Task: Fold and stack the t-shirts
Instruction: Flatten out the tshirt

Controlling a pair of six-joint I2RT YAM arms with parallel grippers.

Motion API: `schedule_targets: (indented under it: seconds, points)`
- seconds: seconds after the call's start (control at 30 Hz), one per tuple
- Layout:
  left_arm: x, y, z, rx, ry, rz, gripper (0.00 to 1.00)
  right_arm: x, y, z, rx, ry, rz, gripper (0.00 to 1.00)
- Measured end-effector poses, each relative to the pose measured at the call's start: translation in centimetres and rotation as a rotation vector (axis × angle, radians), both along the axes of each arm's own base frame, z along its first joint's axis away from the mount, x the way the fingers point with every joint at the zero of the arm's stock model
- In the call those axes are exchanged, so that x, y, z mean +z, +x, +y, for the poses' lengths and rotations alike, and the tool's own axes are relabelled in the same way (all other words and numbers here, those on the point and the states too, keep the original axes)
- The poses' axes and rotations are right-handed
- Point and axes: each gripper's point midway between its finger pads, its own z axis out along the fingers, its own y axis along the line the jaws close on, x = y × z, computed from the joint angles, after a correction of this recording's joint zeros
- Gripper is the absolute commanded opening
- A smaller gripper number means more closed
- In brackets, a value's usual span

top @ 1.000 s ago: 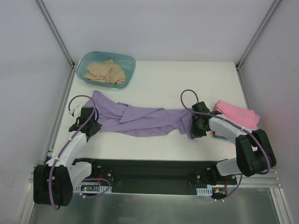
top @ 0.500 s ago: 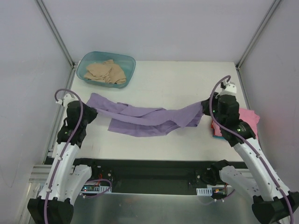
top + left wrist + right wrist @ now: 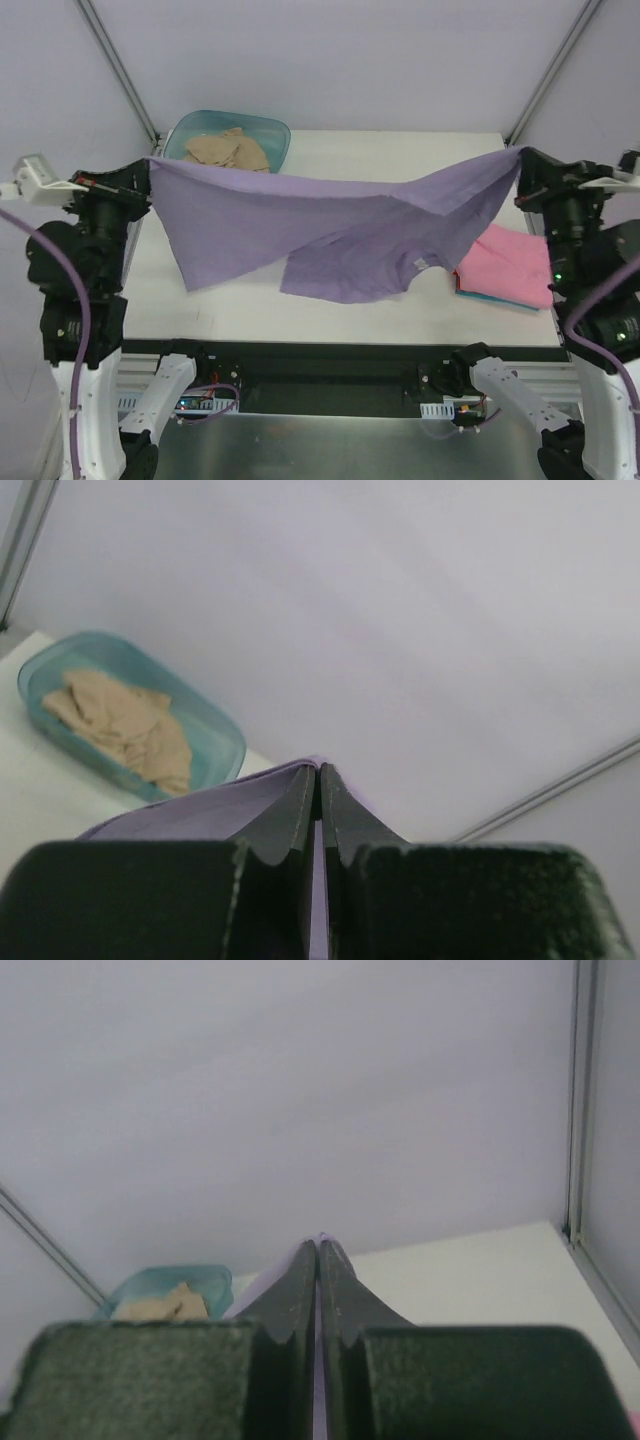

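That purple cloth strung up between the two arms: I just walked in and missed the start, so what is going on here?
Both arms hold the lavender purple cloth t-shirt stretched in the air above the white table. The left gripper pinches one corner, the right gripper the other, jaws shut on the fabric. A folded pink t-shirt lies on the table's right side. A crumpled tan t-shirt sits in the teal plastic tub at the far left.

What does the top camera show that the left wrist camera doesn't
Only the top view shows the whole lavender shirt stretched in the air between the left gripper and right gripper, plus the folded pink shirt on the table. Only the left wrist view shows its fingers pinched shut on a thin purple edge. Both show the teal tub holding the tan shirt.
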Motion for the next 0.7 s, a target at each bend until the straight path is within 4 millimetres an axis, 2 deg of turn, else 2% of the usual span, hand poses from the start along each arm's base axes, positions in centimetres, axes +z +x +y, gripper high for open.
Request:
schedule_targets:
  seconds: [0.1, 0.2, 0.23, 0.3, 0.4, 0.47, 0.57, 0.63, 0.7]
  points:
    - [4.6, -3.3, 0.2, 0.001, 0.018, -0.111, 0.0, 4.5, -3.0, -1.1, -0.001, 0.0, -0.101, 0.01]
    - [8.8, -7.0, 0.2, -0.003, 0.036, -0.219, 0.0, 9.6, -6.9, -2.0, 0.021, 0.003, -0.223, 0.01]
    - [9.7, -8.0, 0.2, -0.008, 0.04, -0.245, 0.0, 10.8, -7.9, -2.2, 0.028, 0.004, -0.256, 0.01]
    - [11.8, -10.4, 0.1, -0.018, 0.051, -0.311, 0.0, 13.6, -11.1, -2.8, 0.055, 0.006, -0.342, 0.01]
    - [14.2, -13.4, -0.2, -0.038, 0.067, -0.393, 0.0, 16.7, -15.5, -3.5, 0.091, 0.003, -0.462, 0.01]
    - [15.2, -14.9, -0.4, -0.048, 0.076, -0.433, 0.0, 17.9, -17.6, -3.7, 0.109, -0.001, -0.523, 0.01]
    - [16.0, -16.2, -0.4, -0.048, 0.089, -0.461, 0.0, 18.9, -19.3, -4.1, 0.111, -0.017, -0.575, 0.01]
    - [16.1, -16.3, -0.4, -0.047, 0.096, -0.462, 0.0, 18.9, -19.1, -4.1, 0.097, -0.039, -0.573, 0.01]
    - [16.0, -15.6, -0.4, -0.047, 0.1, -0.447, 0.0, 18.7, -17.9, -4.1, 0.074, -0.064, -0.551, 0.01]
